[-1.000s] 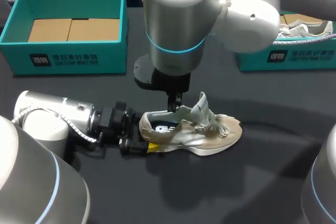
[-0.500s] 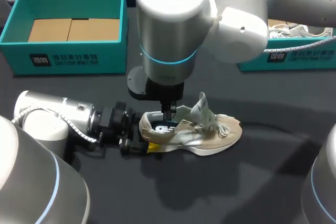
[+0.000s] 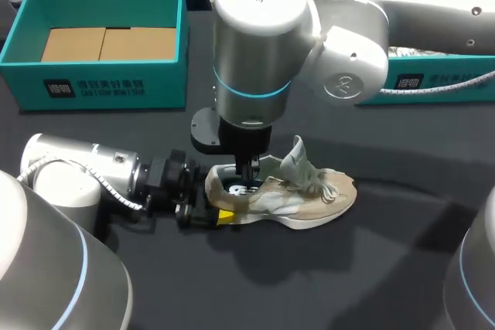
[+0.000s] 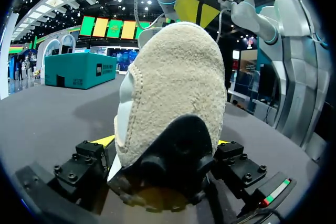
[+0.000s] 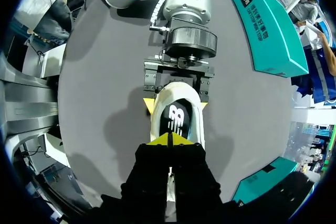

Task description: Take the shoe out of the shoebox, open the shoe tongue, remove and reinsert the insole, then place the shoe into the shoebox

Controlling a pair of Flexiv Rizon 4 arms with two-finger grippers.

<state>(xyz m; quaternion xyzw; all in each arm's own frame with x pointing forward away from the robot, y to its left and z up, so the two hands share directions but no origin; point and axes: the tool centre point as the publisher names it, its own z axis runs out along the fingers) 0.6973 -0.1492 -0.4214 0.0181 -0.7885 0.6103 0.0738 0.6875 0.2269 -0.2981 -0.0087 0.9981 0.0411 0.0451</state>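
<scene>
Quick count of what's out: one shoe (image 3: 282, 195), two teal boxes, two hands.

The shoe sits roughly mid-worktop (image 3: 348, 284) on its sole, with the heel toward the left edge and the toe toward the right edge. It's beige with pale side panels. The tongue (image 3: 298, 154) is flipped up and the laces (image 3: 329, 185) lie loose across the front.

My left hand (image 3: 210, 208) comes in low along the worktop and is clamped on the heel, one yellow tip on each side. From the left wrist view, the fuzzy heel pretty much fills the space between the two fingers.

My right hand (image 3: 247, 174) hangs straight down into the shoe's opening. In the right wrist view its two yellow tips are pressed together right over the dark insole (image 5: 177, 120). I can't see anything pinched between them.

The far-left shoebox (image 3: 100, 86) sits at the far-left corner, open on top, with two brown cardboard pieces (image 3: 108, 42) lying side by side inside. The other shoebox (image 3: 456, 86) is along the far edge toward the right corner. It's mostly hidden behind my right arm (image 3: 348, 28), but there's a shoe in it.
</scene>
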